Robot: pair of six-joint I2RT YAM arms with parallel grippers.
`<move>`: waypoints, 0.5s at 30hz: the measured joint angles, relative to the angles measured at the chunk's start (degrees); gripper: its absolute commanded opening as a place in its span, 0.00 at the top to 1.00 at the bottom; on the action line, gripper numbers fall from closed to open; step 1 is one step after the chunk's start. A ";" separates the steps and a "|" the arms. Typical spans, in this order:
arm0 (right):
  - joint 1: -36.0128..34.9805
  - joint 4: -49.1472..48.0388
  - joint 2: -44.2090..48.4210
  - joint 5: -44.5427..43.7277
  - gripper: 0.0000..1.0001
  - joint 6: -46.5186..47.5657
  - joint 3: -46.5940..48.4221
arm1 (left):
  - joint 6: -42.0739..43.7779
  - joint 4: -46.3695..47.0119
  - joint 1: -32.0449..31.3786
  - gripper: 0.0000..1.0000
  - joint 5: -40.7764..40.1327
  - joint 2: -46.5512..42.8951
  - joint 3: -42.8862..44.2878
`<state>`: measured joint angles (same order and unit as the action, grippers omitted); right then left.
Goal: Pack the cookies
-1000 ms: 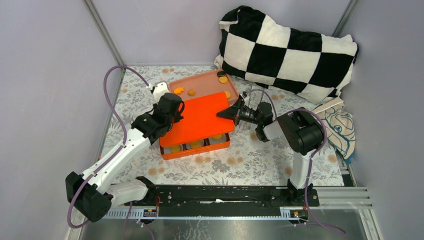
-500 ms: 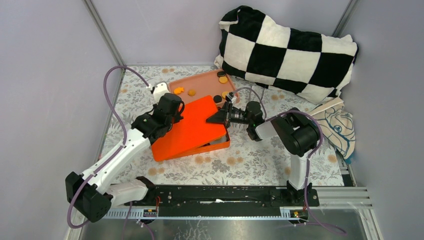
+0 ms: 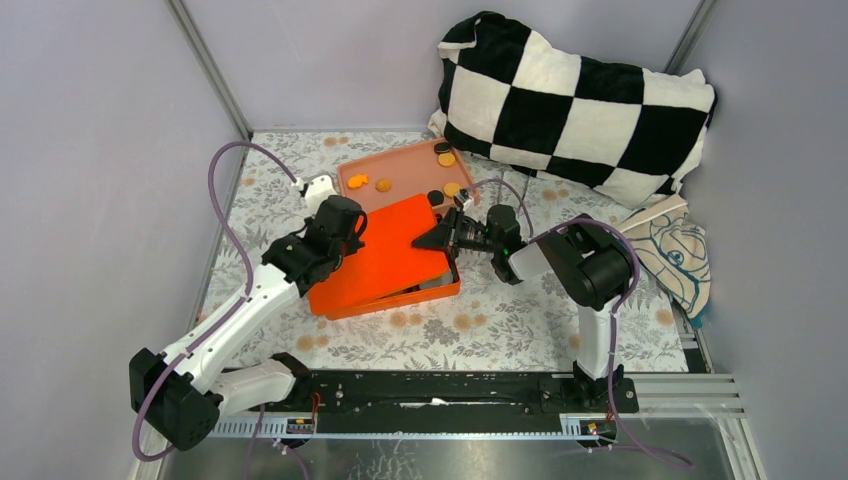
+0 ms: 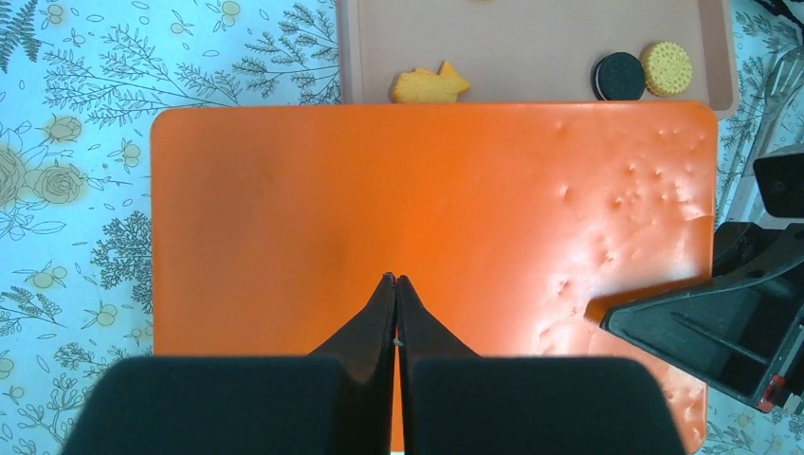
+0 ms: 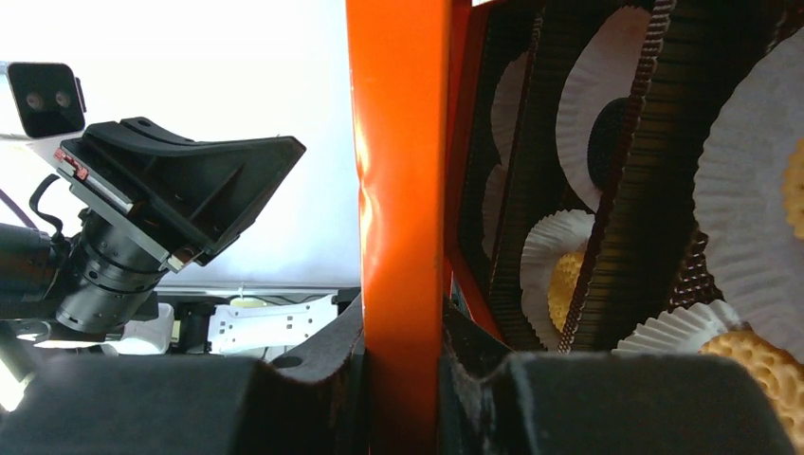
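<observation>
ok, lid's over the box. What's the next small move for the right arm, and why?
Probably lower the right gripper so the lid settles flat: its jaws clamp the lid's edge, which sits raised and askew over the box, while the shut left gripper is over its middle.

Ahead of me, a black-and-white checked pillow point(image 3: 575, 100) leans against the far wall. A floral tablecloth point(image 3: 500, 322) spreads beneath me, and a white cloth with a blue drawing point(image 3: 682, 255) lies at its right edge.
</observation>
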<state>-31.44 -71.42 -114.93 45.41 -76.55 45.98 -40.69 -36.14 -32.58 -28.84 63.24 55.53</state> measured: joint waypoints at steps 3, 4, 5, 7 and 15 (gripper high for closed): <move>0.37 0.04 0.00 -0.94 1.00 0.31 -0.07 | -0.11 0.02 0.00 1.00 0.33 0.00 -0.09; 0.63 0.07 0.00 -1.01 1.00 0.26 -0.11 | -0.13 0.02 0.00 1.00 0.39 0.00 -0.09; 0.81 0.04 0.00 -0.98 1.00 0.24 -0.13 | -0.15 0.02 0.00 1.00 0.42 0.00 -0.09; 1.27 0.04 0.00 -0.76 1.00 0.15 -0.15 | -0.17 0.04 0.00 1.00 0.52 -0.02 -0.11; 3.37 1.46 0.00 0.35 1.00 0.37 -1.46 | -0.37 0.09 0.00 1.00 1.64 -0.22 -0.46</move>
<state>-28.08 -69.95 -114.93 45.76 -76.18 44.51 -41.06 -36.05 -32.58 -27.20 63.02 55.07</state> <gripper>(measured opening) 0.239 0.001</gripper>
